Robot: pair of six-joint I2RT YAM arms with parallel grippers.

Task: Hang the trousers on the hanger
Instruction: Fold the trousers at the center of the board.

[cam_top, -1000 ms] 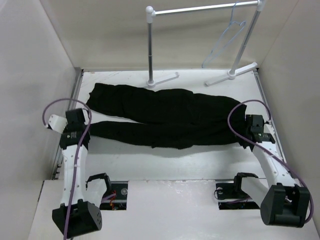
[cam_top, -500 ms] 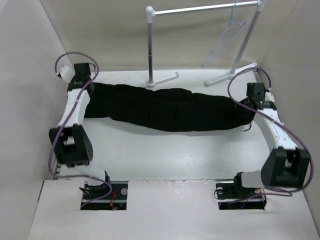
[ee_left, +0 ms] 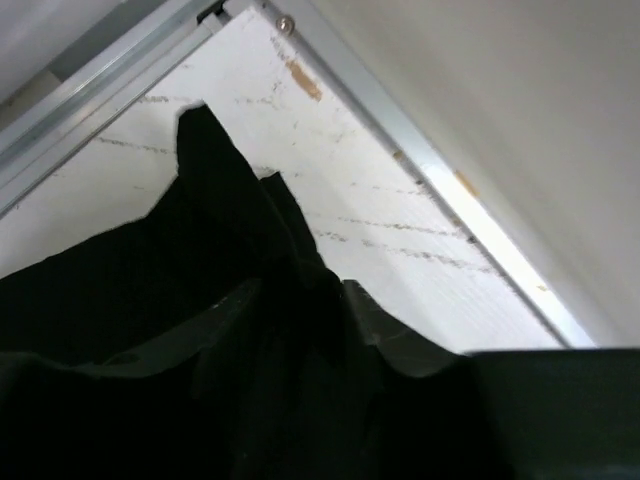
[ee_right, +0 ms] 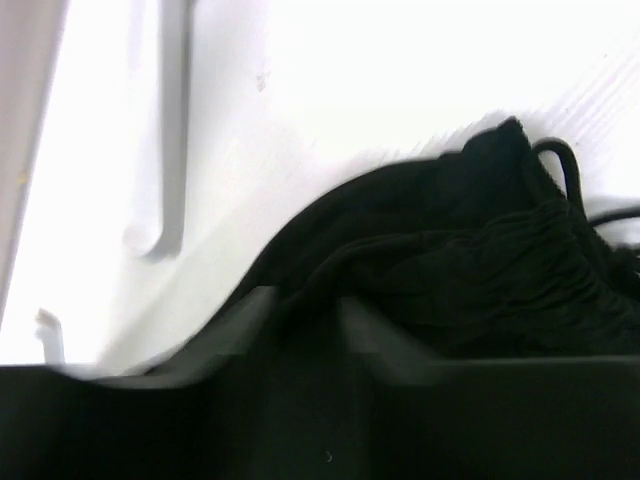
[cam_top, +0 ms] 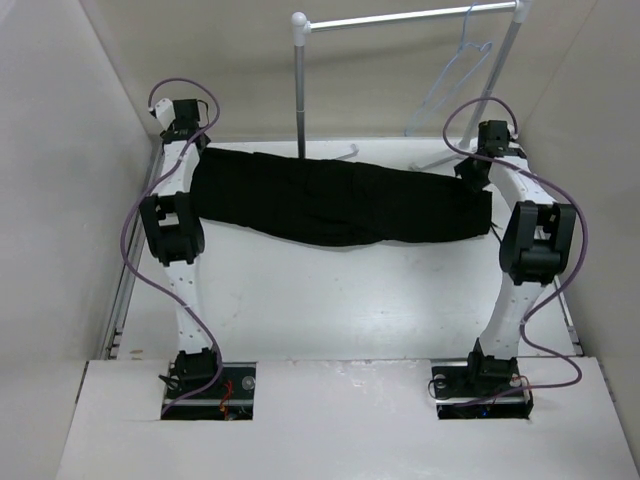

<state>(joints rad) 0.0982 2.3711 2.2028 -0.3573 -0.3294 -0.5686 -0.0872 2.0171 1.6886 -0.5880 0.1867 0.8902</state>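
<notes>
While the trousers [cam_top: 330,200] lie on the table as one long black band between the two grippers, doubled over lengthwise, we judge the step in hand to be the folding. The cloth lies folded across the far part of the table [cam_top: 330,310], just in front of the rail stand [cam_top: 400,17], and it is not yet on the hanger [cam_top: 455,80]. The hanger hangs by its hook from the rail at the far right, above and behind the right end of the band and apart from the cloth.

Next, as we read it, the grippers must close on the band again, and later one end must be brought to the hanger's lower bar and fed over it so that the legs drape on both sides. The hanger is thin and hangs loose, so we expect it to swing at a careless touch. The right arm is the nearer one.

The left gripper [cam_top: 188,150] is letting go of the left end. In its wrist view the fingers [ee_left: 215,320] stand close together, with a fold of cloth filling the narrow gap, but we take the jaws as opening to release the trousers. The right gripper [cam_top: 470,172] is letting go of the gathered waist end in the same way, its fingers [ee_right: 365,335] opening from the bunched cloth.
</notes>
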